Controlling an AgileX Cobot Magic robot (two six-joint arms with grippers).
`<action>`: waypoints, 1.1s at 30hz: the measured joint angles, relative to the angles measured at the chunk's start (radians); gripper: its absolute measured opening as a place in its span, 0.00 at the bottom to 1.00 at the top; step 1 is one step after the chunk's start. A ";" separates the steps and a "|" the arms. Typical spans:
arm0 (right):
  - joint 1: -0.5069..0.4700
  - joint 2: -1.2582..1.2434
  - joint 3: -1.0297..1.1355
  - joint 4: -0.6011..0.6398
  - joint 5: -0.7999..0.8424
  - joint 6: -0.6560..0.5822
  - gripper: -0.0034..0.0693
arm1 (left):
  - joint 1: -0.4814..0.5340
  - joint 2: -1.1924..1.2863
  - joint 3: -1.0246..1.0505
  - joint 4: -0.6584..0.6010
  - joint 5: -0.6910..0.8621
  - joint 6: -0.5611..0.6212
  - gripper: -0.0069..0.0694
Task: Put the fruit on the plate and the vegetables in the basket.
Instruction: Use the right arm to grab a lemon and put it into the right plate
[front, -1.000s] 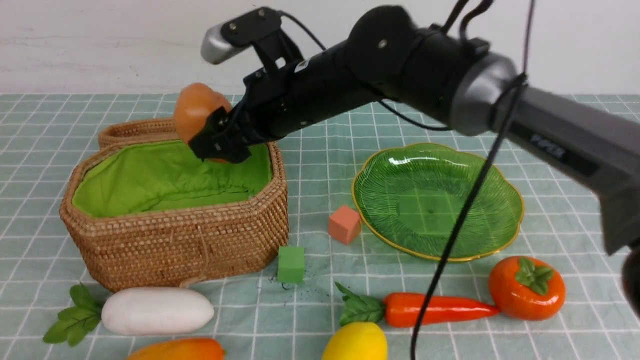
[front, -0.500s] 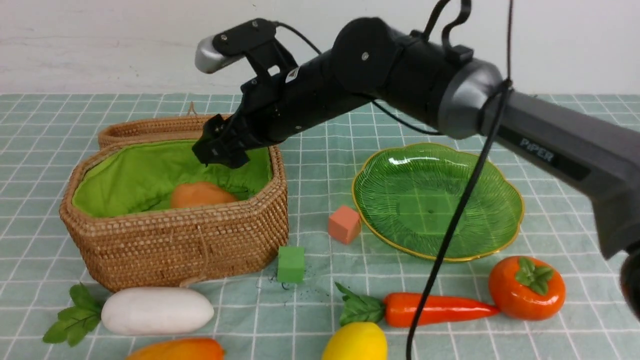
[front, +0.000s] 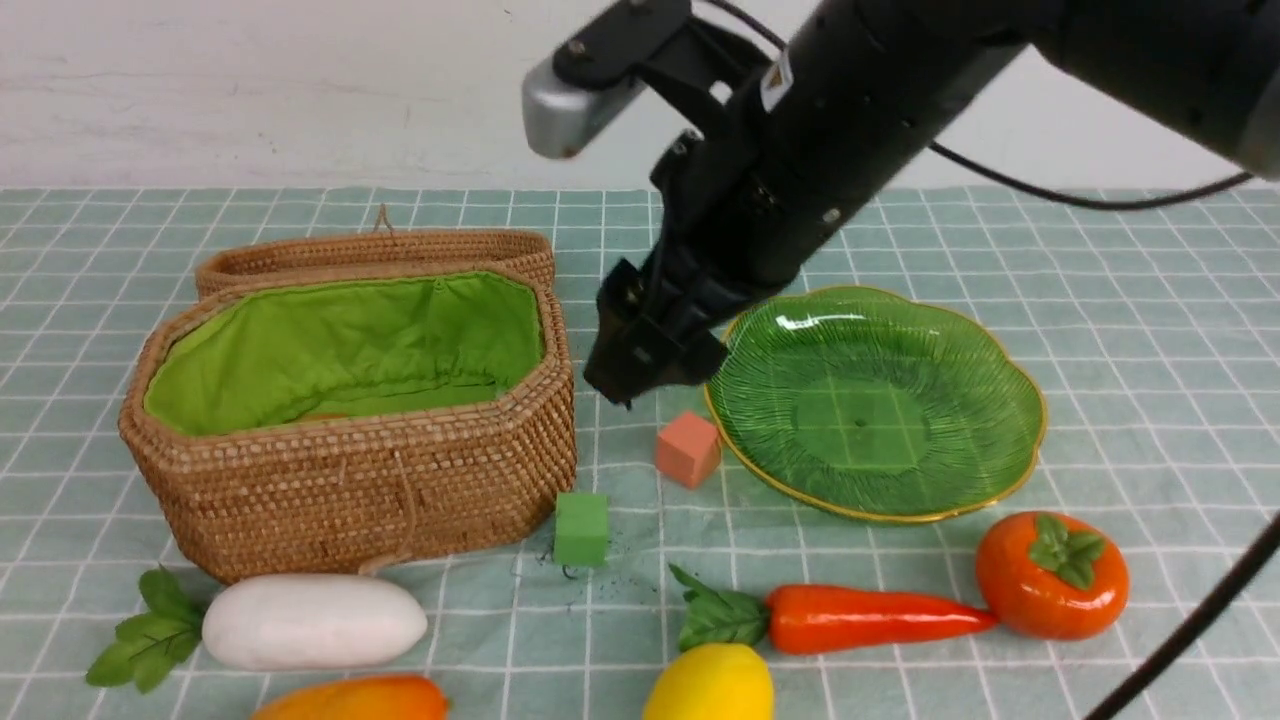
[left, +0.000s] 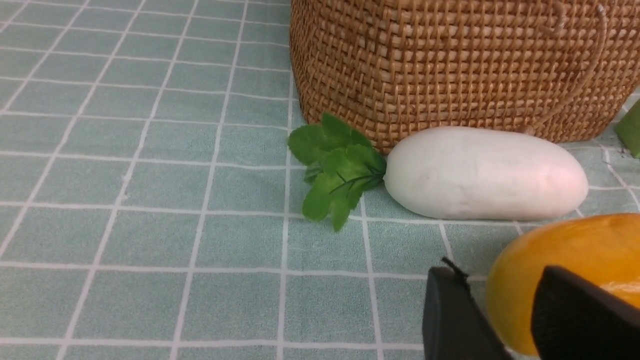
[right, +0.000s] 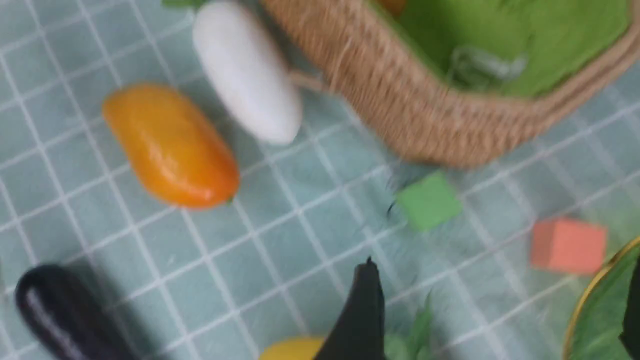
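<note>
My right gripper (front: 628, 385) hangs open and empty above the cloth between the basket (front: 350, 490) and the green plate (front: 1035, 400). Only a brown sliver of the potato (front: 320, 416) shows over the basket's front wall. The white radish (front: 315, 620) lies in front of the basket, with the mango (front: 350, 700) nearer me. Lemon (front: 710, 685), carrot (front: 870, 617) and persimmon (front: 1050, 575) lie along the front. In the left wrist view my left gripper (left: 500, 285) stands low with its jaws apart, the mango (left: 575, 245) just beyond them, untouched.
A salmon cube (front: 688, 448) sits right under the right gripper by the plate's rim. A green cube (front: 581, 527) sits at the basket's front corner. The woven lid (front: 380, 255) leans behind the basket. The plate holds nothing.
The right gripper let the potato drop into the basket, then swung right and down to the gap between basket and plate. The left gripper has not changed.
</note>
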 joint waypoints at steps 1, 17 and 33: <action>0.002 -0.009 0.049 0.000 -0.001 0.009 0.92 | 0.000 0.000 0.000 0.000 0.000 0.000 0.40; 0.114 -0.009 0.512 -0.226 -0.216 -0.553 0.88 | 0.000 0.000 0.000 0.000 0.001 0.000 0.40; 0.118 0.091 0.516 -0.121 -0.260 -0.739 0.86 | 0.000 0.000 0.000 0.000 0.001 0.000 0.40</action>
